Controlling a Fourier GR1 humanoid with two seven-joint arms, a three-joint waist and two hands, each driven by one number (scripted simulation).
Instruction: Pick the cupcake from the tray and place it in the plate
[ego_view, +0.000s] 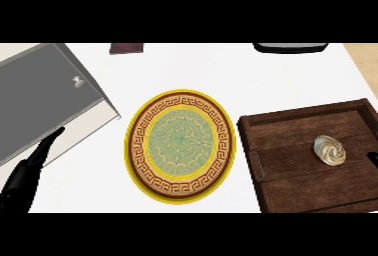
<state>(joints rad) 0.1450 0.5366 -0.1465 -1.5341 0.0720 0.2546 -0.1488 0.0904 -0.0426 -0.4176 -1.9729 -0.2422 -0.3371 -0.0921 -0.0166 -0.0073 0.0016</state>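
The cupcake (329, 150) lies in the brown tray (284, 150), just left of the right hand (373, 158) at the edge — its fingers cannot be told. The patterned plate (140, 150) holds nothing; left hand (28, 172) fingers straight.

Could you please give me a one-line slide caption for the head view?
Cupcake sits in the wooden tray, right of the patterned plate; left hand rests at lower left.
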